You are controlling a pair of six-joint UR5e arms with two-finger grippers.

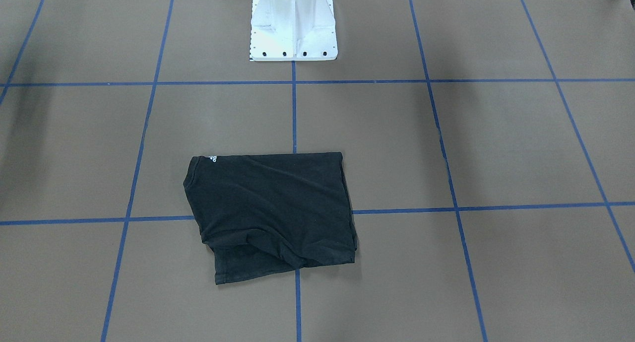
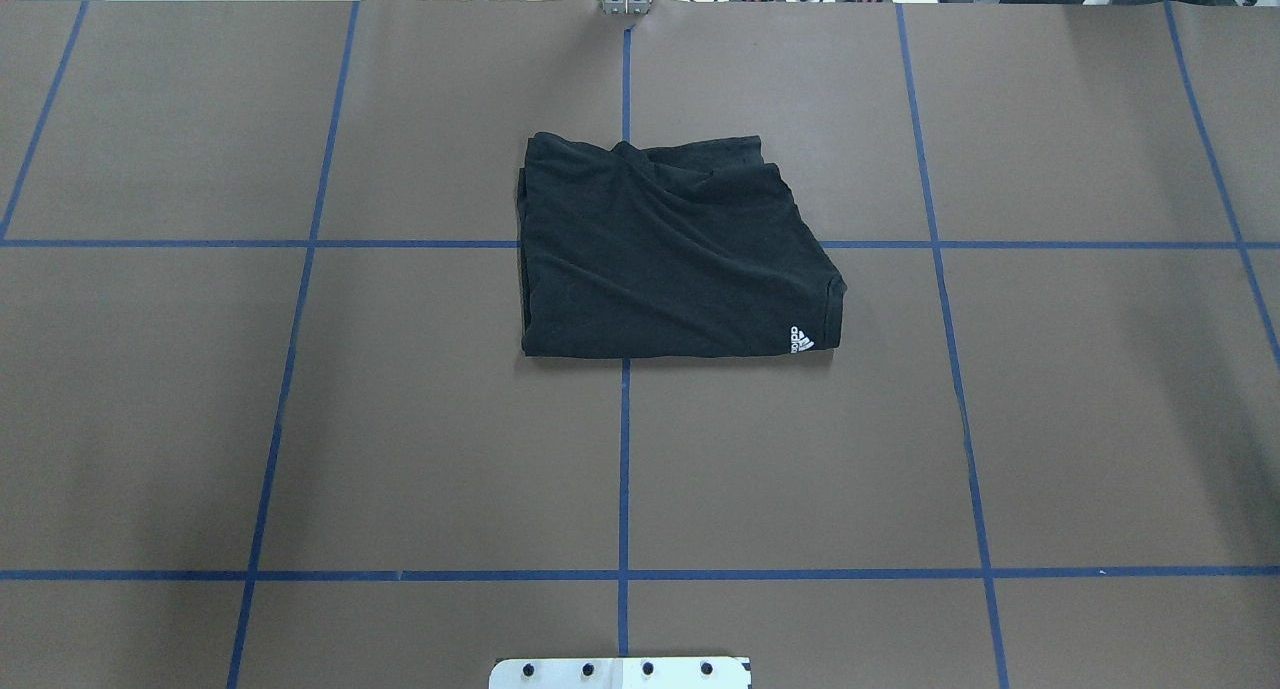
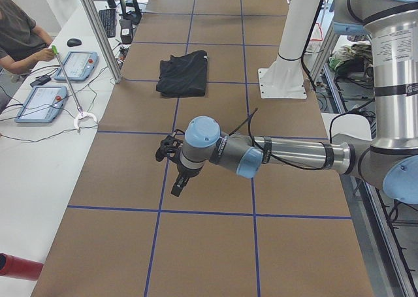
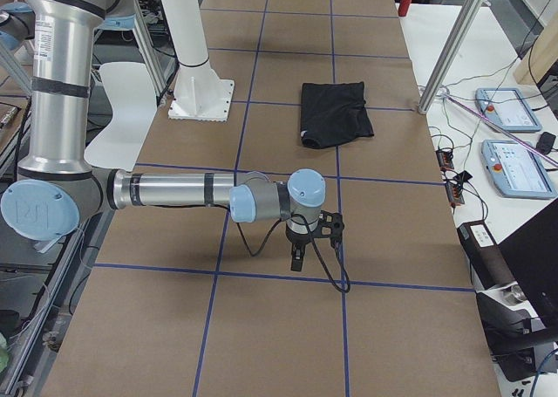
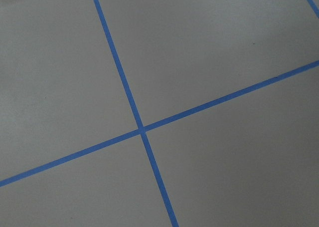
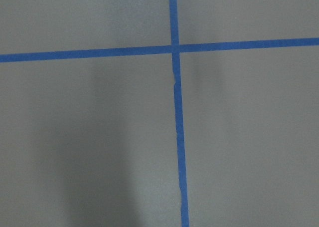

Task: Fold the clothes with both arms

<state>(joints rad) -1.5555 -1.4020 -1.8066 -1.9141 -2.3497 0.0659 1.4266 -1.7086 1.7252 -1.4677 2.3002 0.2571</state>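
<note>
A wide brown counter (image 2: 450, 419) fills the scene, marked off into big squares by blue tape lines (image 2: 623, 469). The light is soft and even, with just faint shadows on the brown. Along one side runs a white bench (image 3: 39, 173), carrying one control tablet (image 3: 40, 104), a second (image 3: 80, 65) beyond it, loose cables, and a black keyboard (image 3: 108, 21) farther along. A person (image 3: 16, 32) sits at it. A silver post (image 3: 98, 32) rises at the counter's edge. Over on the other side stands a white chair (image 4: 122, 109).

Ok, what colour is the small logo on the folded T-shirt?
White. The logo sits at a corner of the black T-shirt, clearest in the overhead exterior view.
</note>
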